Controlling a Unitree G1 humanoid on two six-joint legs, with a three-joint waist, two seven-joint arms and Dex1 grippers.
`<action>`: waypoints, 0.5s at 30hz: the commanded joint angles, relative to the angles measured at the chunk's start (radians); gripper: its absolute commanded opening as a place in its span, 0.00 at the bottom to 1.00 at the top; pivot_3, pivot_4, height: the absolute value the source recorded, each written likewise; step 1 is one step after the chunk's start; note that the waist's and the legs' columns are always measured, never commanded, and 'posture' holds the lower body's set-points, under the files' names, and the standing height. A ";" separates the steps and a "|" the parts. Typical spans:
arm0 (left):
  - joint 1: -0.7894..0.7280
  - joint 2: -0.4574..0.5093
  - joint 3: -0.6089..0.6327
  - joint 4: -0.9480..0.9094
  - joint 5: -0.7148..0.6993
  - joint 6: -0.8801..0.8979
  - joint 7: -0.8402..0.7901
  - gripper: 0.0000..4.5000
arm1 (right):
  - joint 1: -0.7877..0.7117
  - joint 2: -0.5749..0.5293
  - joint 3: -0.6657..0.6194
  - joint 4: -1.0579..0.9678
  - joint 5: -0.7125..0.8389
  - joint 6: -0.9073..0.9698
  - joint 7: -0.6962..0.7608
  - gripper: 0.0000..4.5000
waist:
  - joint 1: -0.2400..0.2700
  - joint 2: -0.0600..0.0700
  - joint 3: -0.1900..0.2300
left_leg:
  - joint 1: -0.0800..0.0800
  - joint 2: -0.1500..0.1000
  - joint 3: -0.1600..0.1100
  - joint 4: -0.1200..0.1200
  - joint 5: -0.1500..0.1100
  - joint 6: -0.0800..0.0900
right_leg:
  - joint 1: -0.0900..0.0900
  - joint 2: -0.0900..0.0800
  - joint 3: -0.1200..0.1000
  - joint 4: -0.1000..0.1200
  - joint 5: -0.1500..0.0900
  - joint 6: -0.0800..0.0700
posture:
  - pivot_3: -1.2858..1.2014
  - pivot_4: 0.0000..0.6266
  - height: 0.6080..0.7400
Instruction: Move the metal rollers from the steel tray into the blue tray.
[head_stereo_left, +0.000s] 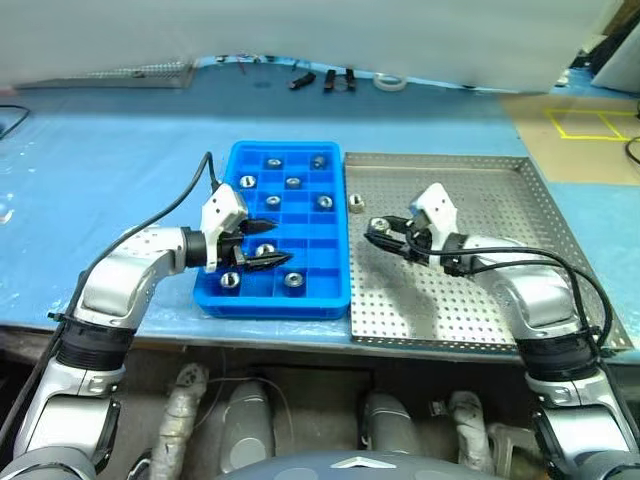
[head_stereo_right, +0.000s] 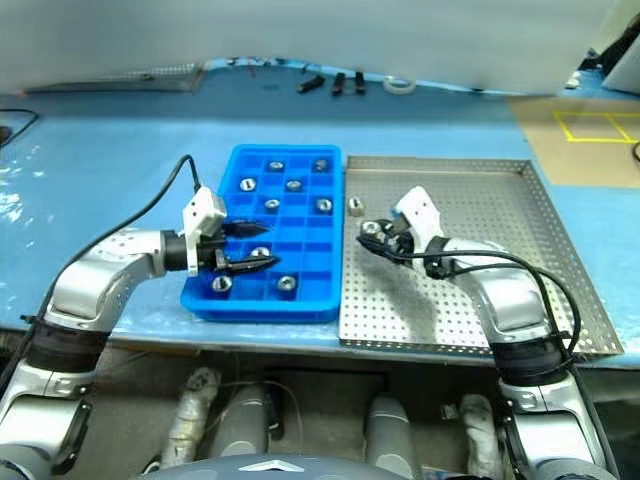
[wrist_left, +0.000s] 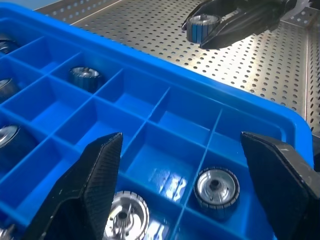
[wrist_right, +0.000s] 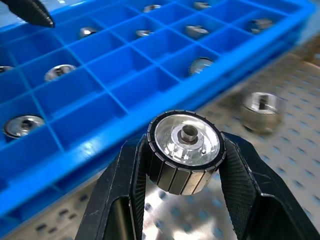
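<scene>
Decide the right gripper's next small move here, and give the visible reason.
Probably carry it sideways over the blue tray toward a free compartment. The right gripper is shut on a metal roller above the steel tray, near the blue rim. The left gripper hovers open over the lower compartments, so aim elsewhere.

A blue tabletop (head_stereo_left: 90, 190) stretches across the scene. At its far edge lie a few small black tools (head_stereo_left: 328, 80), close together, and just beside them a white roll of tape (head_stereo_left: 391, 82). Farther along that far edge, toward the left, sits a flat perforated metal sheet (head_stereo_left: 120, 75). On the tabletop's right part is a tan sheet (head_stereo_left: 560, 150) marked with yellow tape lines (head_stereo_left: 590, 125).
</scene>
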 joint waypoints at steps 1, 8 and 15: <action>0.066 0.029 0.084 -0.122 -0.041 0.039 0.059 0.89 | -0.081 0.024 0.064 0.048 -0.018 -0.068 0.072 0.38 | 0.012 0.000 0.000 | 0.000 0.000 0.000 0.000 0.000 0.000 | 0.000 0.000 0.000 0.000 0.000 0.000 | 0.59 0.24 1.00; 0.207 0.041 0.170 -0.276 -0.089 0.103 0.163 0.89 | -0.265 0.146 0.108 0.337 -0.088 -0.209 0.099 0.38 | 0.042 0.000 0.000 | 0.000 0.000 -0.002 0.000 0.001 -0.002 | -0.001 0.000 -0.001 0.002 0.001 -0.001 | 0.63 0.24 1.00; 0.236 0.053 0.184 -0.313 -0.119 0.122 0.205 0.89 | -0.318 0.211 0.129 0.450 -0.145 -0.278 0.096 0.38 | 0.071 0.000 0.000 | -0.002 0.000 -0.003 -0.001 0.001 -0.002 | -0.001 0.000 -0.003 0.000 0.000 -0.001 | 0.64 0.24 1.00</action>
